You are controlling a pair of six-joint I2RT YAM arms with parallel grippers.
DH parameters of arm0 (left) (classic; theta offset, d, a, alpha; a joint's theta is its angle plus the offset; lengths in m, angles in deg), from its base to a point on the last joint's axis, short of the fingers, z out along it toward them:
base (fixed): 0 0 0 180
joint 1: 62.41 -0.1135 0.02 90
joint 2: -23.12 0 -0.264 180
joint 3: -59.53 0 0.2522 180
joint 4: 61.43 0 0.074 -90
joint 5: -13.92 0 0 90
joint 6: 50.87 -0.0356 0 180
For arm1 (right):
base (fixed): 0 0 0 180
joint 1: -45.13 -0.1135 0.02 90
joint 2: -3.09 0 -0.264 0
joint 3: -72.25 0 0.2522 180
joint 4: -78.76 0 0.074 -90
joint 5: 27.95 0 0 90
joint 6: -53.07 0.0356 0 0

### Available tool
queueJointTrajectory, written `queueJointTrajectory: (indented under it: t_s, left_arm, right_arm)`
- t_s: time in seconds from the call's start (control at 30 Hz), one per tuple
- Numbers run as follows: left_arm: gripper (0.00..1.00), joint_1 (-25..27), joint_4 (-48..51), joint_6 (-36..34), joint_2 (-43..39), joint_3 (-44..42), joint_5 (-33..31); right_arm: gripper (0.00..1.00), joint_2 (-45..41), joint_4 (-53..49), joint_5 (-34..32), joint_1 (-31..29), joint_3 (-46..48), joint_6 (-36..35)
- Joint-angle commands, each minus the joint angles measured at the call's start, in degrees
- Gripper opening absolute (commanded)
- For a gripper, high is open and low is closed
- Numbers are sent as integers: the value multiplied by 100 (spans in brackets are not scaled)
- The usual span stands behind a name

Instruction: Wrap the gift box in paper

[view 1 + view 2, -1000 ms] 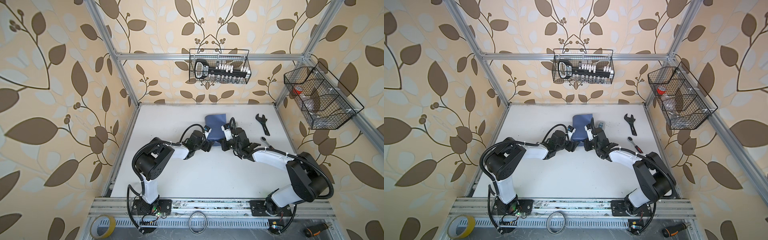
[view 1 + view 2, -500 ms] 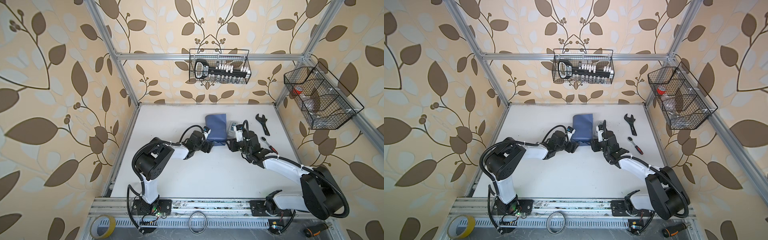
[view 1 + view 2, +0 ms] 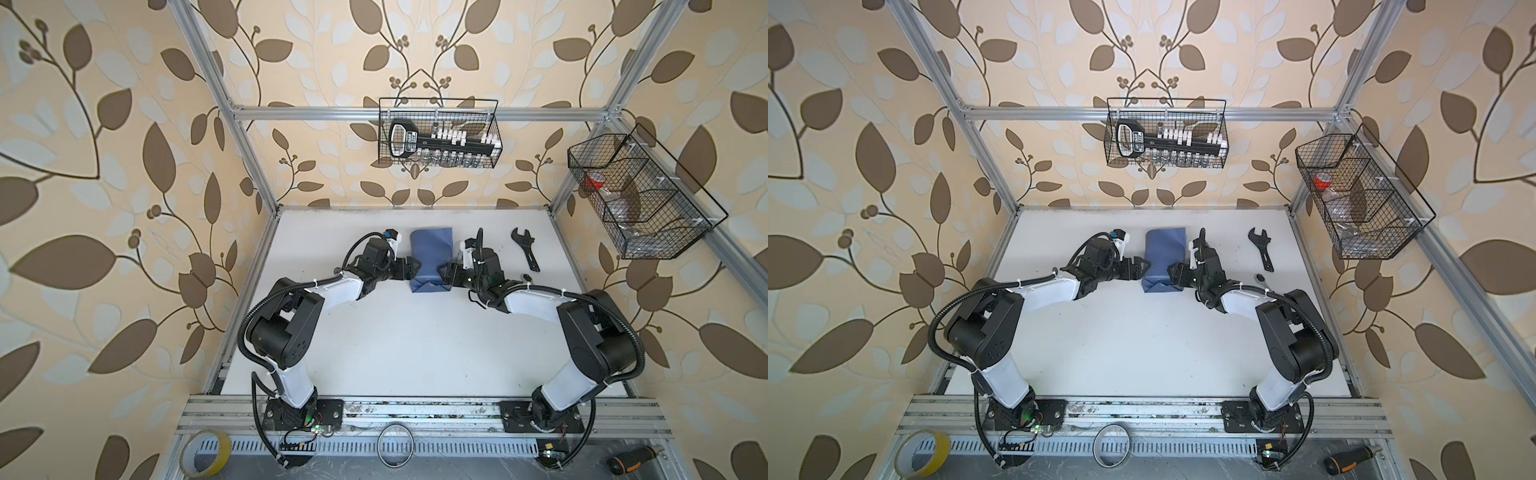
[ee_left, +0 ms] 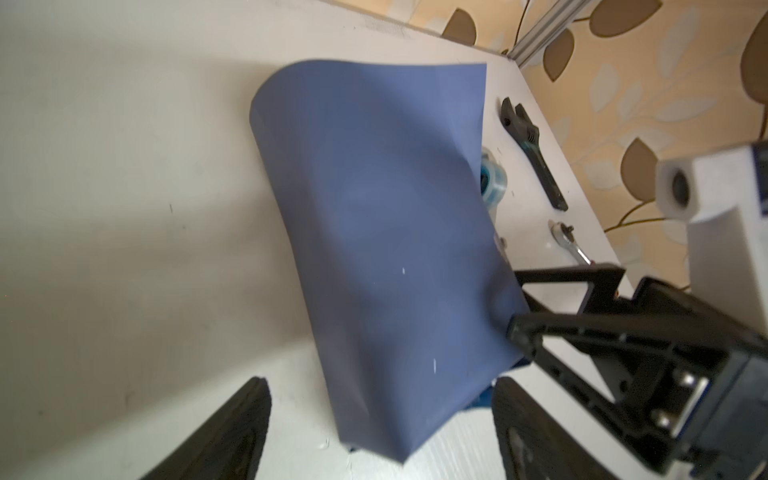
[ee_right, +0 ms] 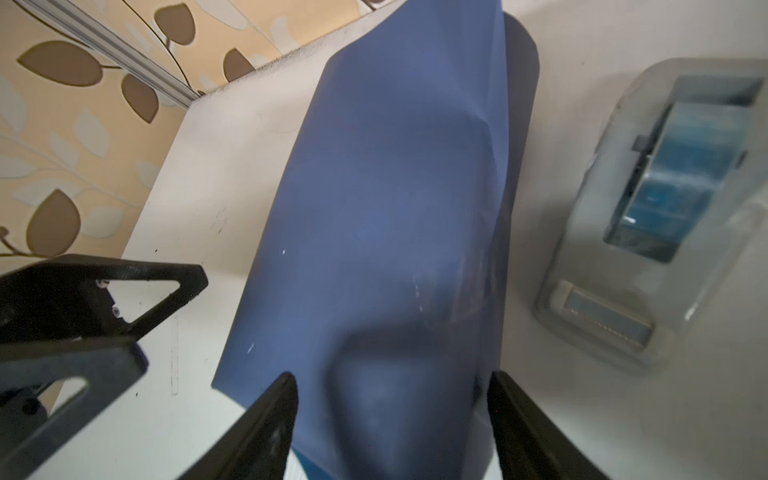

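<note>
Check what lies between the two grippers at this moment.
The slate-blue paper sheet, folded into an upright bundle, stands between the open left gripper and the open right gripper, one at each side. Both top views show this.

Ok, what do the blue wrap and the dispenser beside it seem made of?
The paper: thin, matte slate-blue sheet, probably paper; it bends in soft curves and keeps creases. The tape dispenser: likely plastic, cloudy grey-white and glossy; you can see through its shell.
</note>
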Motion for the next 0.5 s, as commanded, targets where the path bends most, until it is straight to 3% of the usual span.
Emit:
queueJointTrajectory:
  t_s: [0.0,0.2,0.47]
  left_arm:
    - [84,50,498,367,493,587,517]
    - [76,50,505,476,726,732,835]
    - [72,68,27,799,-233,-569,1010]
  right_arm:
    - [73,278,218,329,23,-240,165]
    - [67,430,154,746,-6,-293,101]
    - [64,106,-201,882,-391,-95,-88]
